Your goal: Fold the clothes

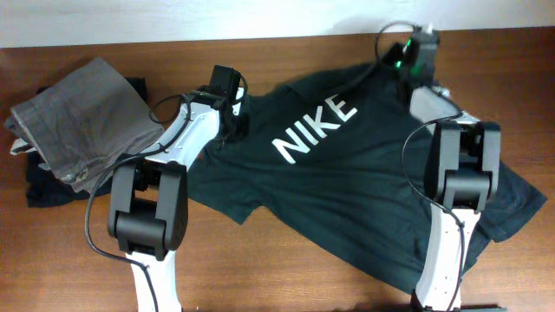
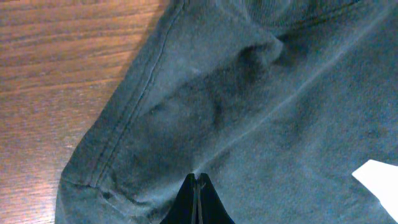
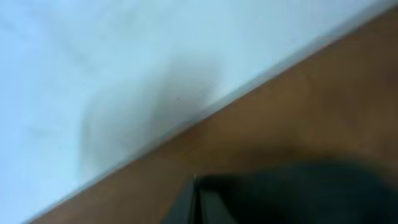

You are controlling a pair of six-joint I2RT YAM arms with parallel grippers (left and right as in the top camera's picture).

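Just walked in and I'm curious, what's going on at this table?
Two robot arms are at a dark shirt that lies spread, lettering up, on the table. No fold is made yet. The left gripper is shut and seems to pinch the cloth near one sleeve; the right gripper is shut at the shirt's far edge, grip too blurred to tell. Folded trousers lie aside.

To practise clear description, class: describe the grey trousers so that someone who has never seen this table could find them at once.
On the wooden table, a dark T-shirt with white NIKE letters lies spread across the middle. Left of it, near the table's edge, the grey trousers lie folded on a black garment. They are the only pale cloth there; both neighbours are dark.
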